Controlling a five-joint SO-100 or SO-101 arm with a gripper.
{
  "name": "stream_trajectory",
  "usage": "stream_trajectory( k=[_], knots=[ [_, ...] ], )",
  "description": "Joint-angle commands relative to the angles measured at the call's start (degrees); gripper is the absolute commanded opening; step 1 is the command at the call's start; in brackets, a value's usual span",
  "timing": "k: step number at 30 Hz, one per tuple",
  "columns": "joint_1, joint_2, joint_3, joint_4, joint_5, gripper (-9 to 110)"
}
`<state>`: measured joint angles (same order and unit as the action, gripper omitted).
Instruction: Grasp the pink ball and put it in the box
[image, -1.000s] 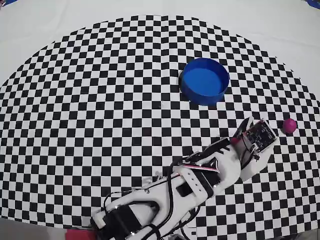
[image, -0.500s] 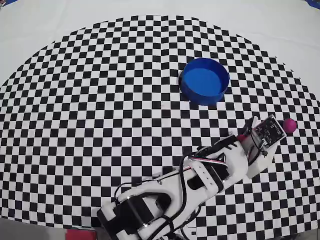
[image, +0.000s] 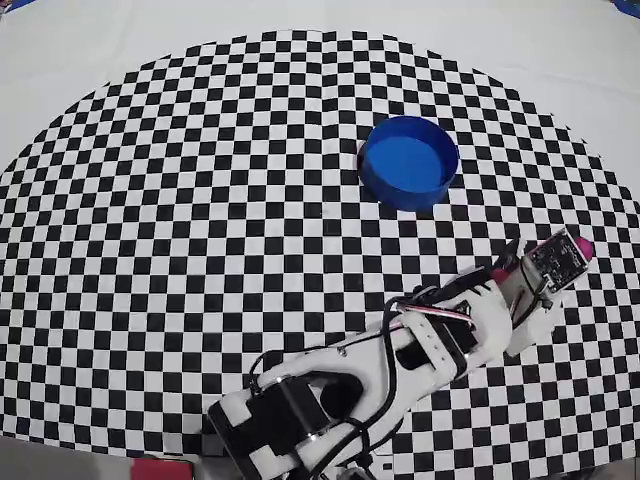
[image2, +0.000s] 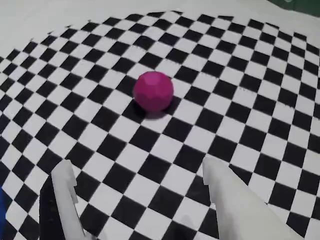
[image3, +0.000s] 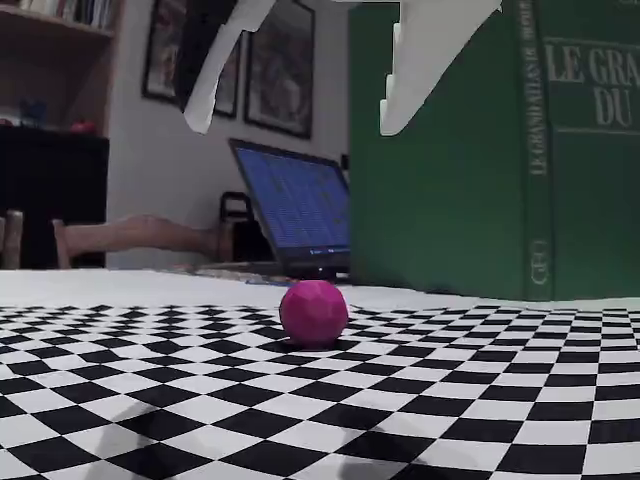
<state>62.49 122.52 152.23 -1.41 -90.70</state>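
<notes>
The pink ball (image2: 153, 90) is a small magenta sphere lying on the checkered cloth, ahead of my gripper (image2: 137, 165) in the wrist view. The two white fingers (image2: 65, 192) are spread wide with nothing between them. In the fixed view the open gripper (image3: 292, 125) hangs well above the ball (image3: 314, 312), clear of it. In the overhead view only a sliver of the ball (image: 582, 245) shows at the far right, beside the wrist camera board that hides the jaws. The box (image: 410, 162) is a round blue tub standing empty, up and to the left of the gripper.
The checkered cloth (image: 200, 200) ends close to the ball on the right in the overhead view. In the fixed view a large green book (image3: 480, 150) and a laptop (image3: 290, 210) stand behind the ball, off the cloth.
</notes>
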Motion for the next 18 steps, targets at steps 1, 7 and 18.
stream_trajectory(
  k=[1,7,18],
  knots=[
    [0.4,-1.1,-3.3,0.2,-0.2,30],
    [0.7,-4.5,-6.0,0.2,-0.4,30],
    [1.6,-13.5,-13.0,-0.2,-0.4,30]
  ],
)
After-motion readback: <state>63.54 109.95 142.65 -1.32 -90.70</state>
